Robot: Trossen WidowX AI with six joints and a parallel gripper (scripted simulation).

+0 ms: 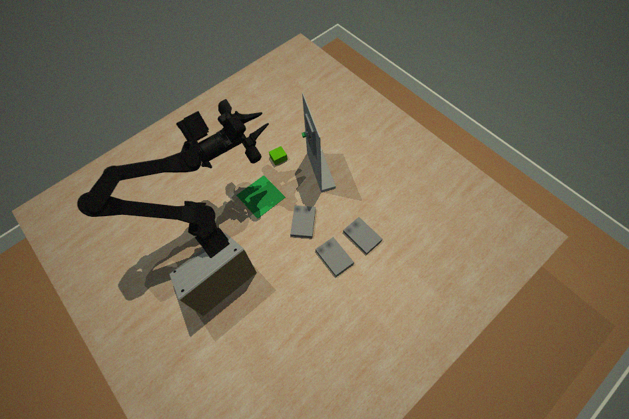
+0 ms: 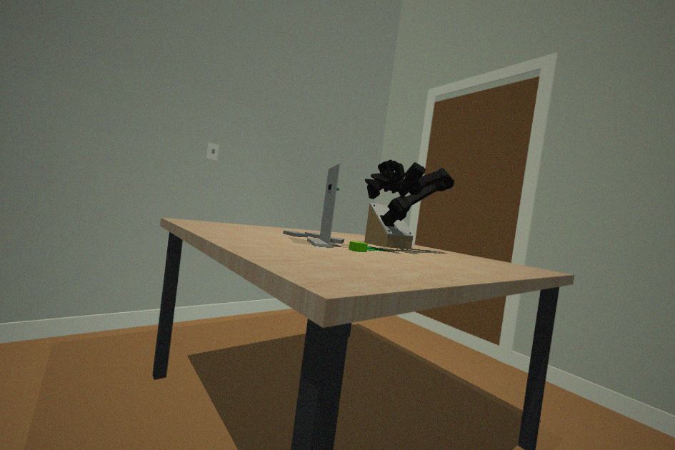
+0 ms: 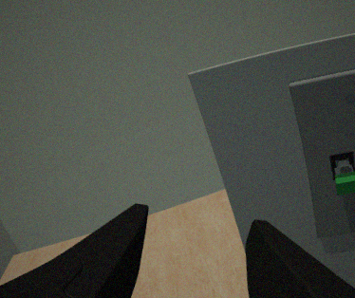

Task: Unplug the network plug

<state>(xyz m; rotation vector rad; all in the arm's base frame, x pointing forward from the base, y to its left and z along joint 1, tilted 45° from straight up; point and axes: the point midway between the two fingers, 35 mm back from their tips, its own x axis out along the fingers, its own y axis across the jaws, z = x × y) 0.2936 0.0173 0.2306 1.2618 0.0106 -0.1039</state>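
Plug, small, green (image 1: 303, 134) (image 2: 338, 189) (image 3: 346, 184), seated in upright grey panel (image 1: 311, 143) (image 2: 330, 206) (image 3: 245, 119); probably light, rigid, tab delicate. Best hold: both sides of body. Black two-fingered gripper (image 1: 264, 119) (image 2: 369, 188) (image 3: 199, 225): partly open, empty, well apart.

top: high, facing down | exterior: off table corner | wrist: close; all share panel (image 1: 313, 143) (image 2: 330, 206) (image 3: 254, 128)
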